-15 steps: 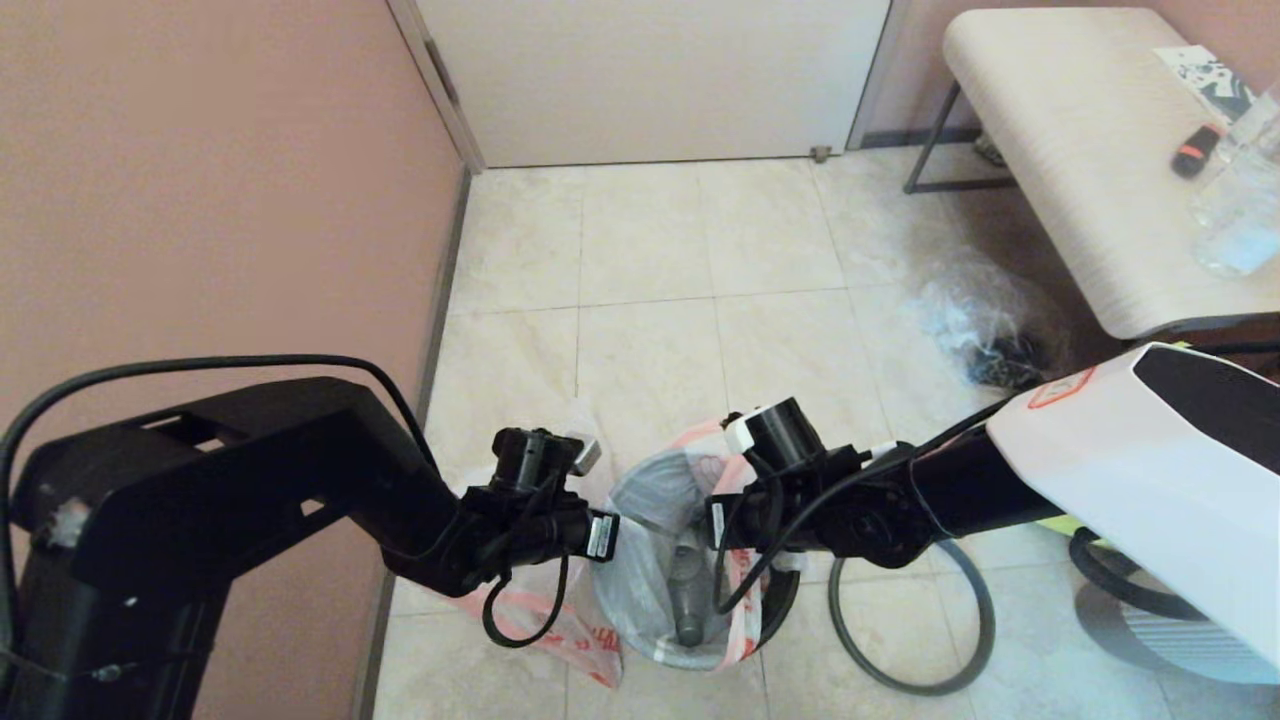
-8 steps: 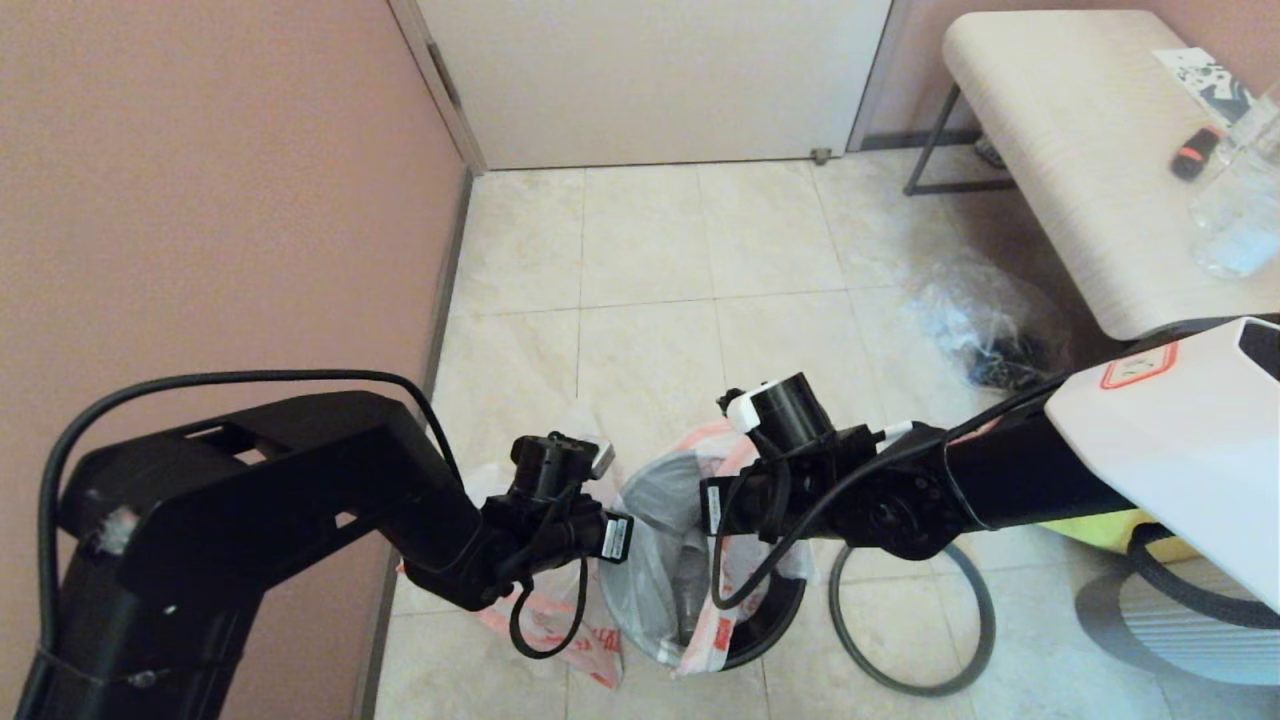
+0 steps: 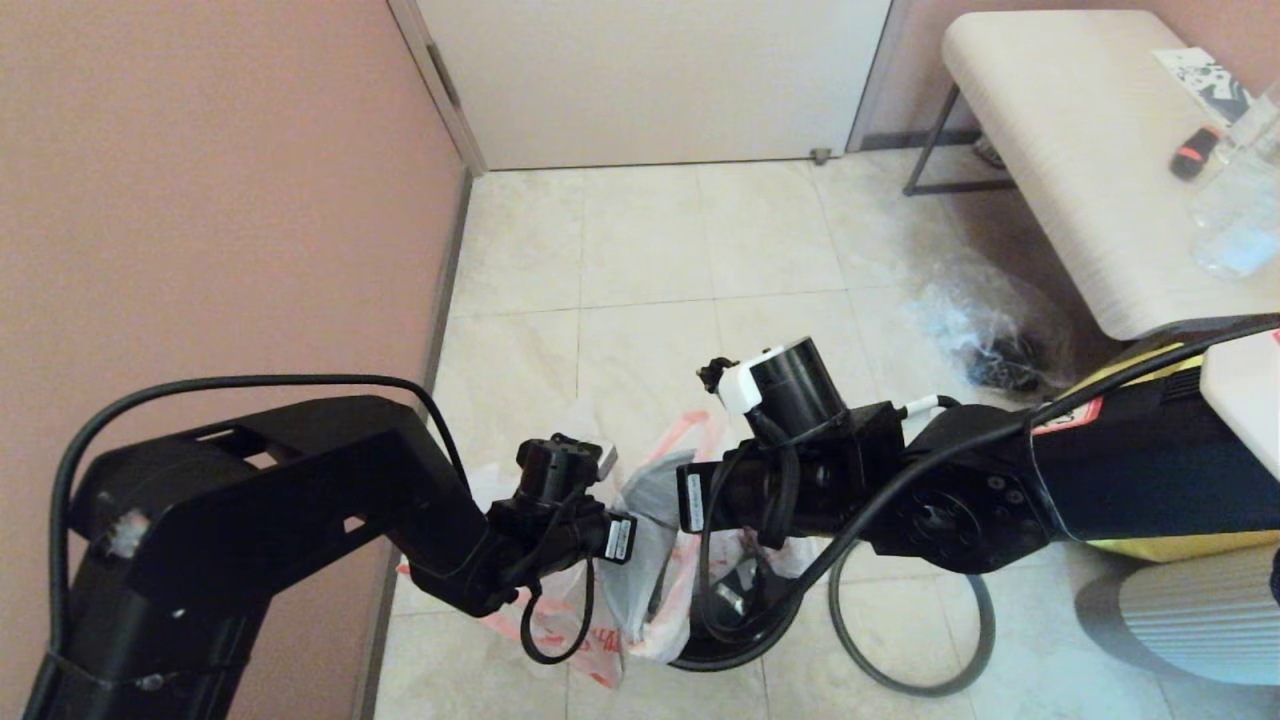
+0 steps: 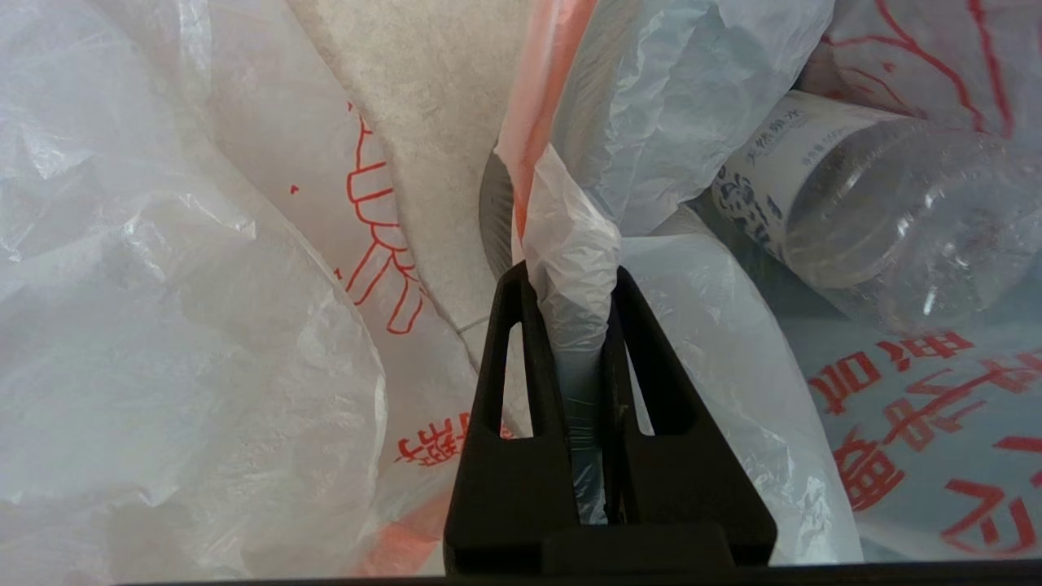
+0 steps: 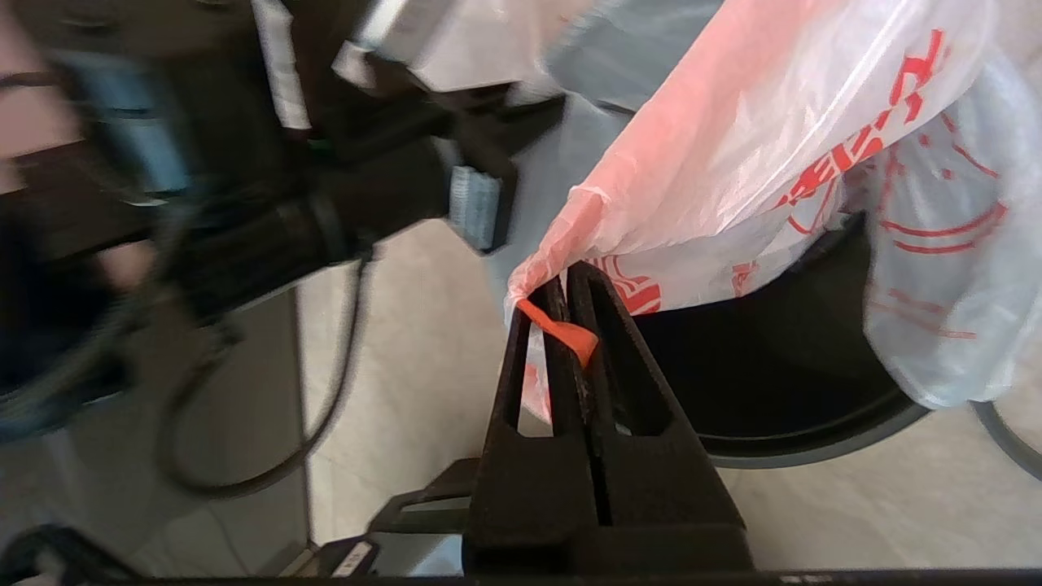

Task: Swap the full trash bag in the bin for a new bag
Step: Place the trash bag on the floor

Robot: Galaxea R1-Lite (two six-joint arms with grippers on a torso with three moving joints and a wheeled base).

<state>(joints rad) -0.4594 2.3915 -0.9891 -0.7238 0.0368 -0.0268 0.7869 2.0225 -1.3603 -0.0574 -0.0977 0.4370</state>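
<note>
The full trash bag (image 3: 648,575) is thin white plastic with red print and holds a clear bottle (image 4: 879,203). It hangs partly raised above the dark round bin (image 3: 745,652), whose black inside (image 5: 781,366) shows under it. My left gripper (image 4: 570,281) is shut on a twisted bunch of the bag's edge. At the opposite side, my right gripper (image 5: 562,297) is shut on the bag's orange-red rim. The two wrists are close together over the bin. A second white bag with red print (image 3: 555,625) lies on the floor left of the bin.
A loose dark hoop (image 3: 975,610) lies on the tiles right of the bin. A clear bag of rubbish (image 3: 985,325) sits by the bench (image 3: 1060,150). A pale ribbed object (image 3: 1195,625) and yellow fabric (image 3: 1150,547) are at the right. The pink wall (image 3: 200,200) is close on the left.
The right gripper has risen and drawn closer to the left one with the bag's edge. The bag has come up out of the bin, its mouth has narrowed, and the bin's dark inside now shows.
</note>
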